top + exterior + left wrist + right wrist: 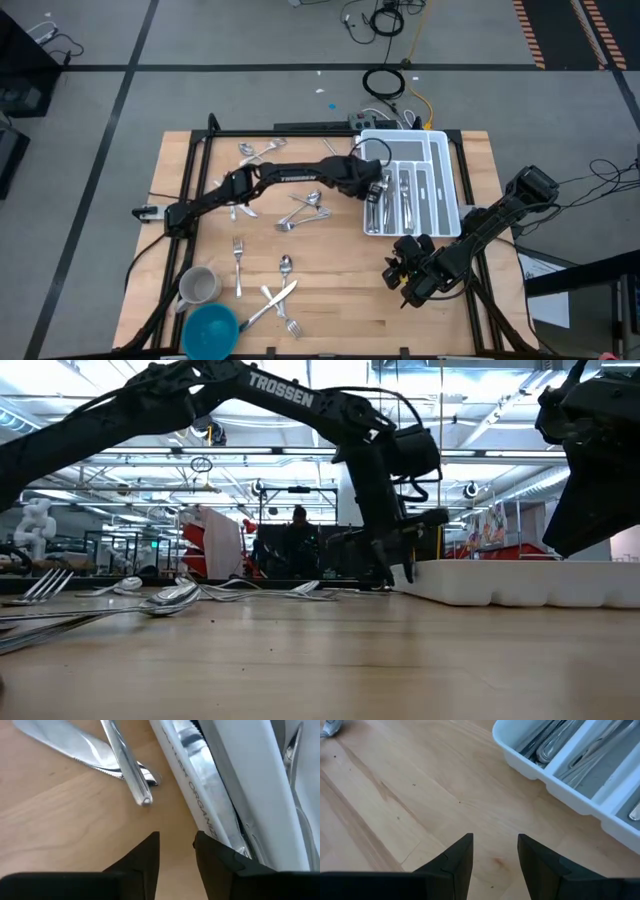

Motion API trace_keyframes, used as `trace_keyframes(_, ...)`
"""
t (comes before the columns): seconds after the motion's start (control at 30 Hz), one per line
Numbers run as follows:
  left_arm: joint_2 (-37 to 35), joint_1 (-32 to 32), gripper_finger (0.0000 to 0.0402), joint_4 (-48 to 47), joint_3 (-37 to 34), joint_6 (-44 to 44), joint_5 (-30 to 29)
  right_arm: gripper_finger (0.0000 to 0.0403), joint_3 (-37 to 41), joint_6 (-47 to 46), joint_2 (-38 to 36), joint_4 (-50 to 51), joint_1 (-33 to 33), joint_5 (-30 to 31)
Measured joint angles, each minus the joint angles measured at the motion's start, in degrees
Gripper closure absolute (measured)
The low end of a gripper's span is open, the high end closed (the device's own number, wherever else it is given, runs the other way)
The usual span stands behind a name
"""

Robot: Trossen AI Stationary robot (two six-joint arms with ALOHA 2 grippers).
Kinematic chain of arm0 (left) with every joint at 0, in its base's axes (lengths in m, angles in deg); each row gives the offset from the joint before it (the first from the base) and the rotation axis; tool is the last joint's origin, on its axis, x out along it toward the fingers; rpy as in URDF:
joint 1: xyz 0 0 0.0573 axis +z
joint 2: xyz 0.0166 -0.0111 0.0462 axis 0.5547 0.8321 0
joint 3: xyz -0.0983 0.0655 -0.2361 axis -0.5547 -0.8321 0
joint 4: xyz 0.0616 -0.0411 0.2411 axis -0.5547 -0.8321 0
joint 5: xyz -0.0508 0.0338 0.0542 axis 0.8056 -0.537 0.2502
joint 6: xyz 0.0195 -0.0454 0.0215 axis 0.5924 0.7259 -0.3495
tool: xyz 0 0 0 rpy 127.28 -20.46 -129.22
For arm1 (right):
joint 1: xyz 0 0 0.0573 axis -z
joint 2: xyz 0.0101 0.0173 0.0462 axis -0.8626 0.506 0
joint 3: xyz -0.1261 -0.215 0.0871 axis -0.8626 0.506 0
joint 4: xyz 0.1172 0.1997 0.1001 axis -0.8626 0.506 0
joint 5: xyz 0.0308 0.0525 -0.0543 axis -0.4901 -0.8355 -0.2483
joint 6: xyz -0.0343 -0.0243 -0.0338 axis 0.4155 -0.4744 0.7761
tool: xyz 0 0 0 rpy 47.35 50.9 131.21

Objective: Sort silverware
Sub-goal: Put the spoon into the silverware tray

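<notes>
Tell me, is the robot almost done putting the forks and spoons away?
Not yet. Some silverware already lies in the white tray. The left gripper is at the tray's edge, open and empty. The right gripper waits over bare table, holding nothing. A pile, a fork and more pieces near the blue bowl remain on the table.

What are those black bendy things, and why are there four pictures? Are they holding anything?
They are two robot arms sorting silverware into a white tray. One picture looks down from above, one looks across the wooden table from its surface, and two come from cameras on the arms' wrists. The left gripper is at the tray's edge, fingers apart, holding nothing. The right gripper waits over bare wood, open and empty too. Forks, spoons and knives lie scattered, beside a metal mug and a blue bowl.
</notes>
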Motion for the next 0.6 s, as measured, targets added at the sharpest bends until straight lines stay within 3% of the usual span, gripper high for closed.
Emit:
trace_keyframes(0.23, 0.83, -2.45, 0.0269, 0.84, -0.02, 9.85, -8.00, 0.0257, 0.00, -0.21, 0.00, 1.71, -0.13, -0.09)
trace_keyframes(0.33, 2.15, -1.77, 0.0269, 0.98, 0.23, 14.75, -5.92, 0.0257, 0.00, -1.37, -0.02, 2.35, 0.13, -0.15)
trace_keyframes(0.47, 3.67, -0.03, 0.0269, -0.98, 0.42, 14.54, -2.39, 0.0257, 0.00, -4.32, -0.37, 3.14, 0.48, -0.13)
trace_keyframes(0.6, 2.32, 1.50, 0.0269, -1.53, 0.27, 6.48, 3.38, 0.0257, 0.00, -3.68, -0.37, 3.12, 1.25, 0.04)
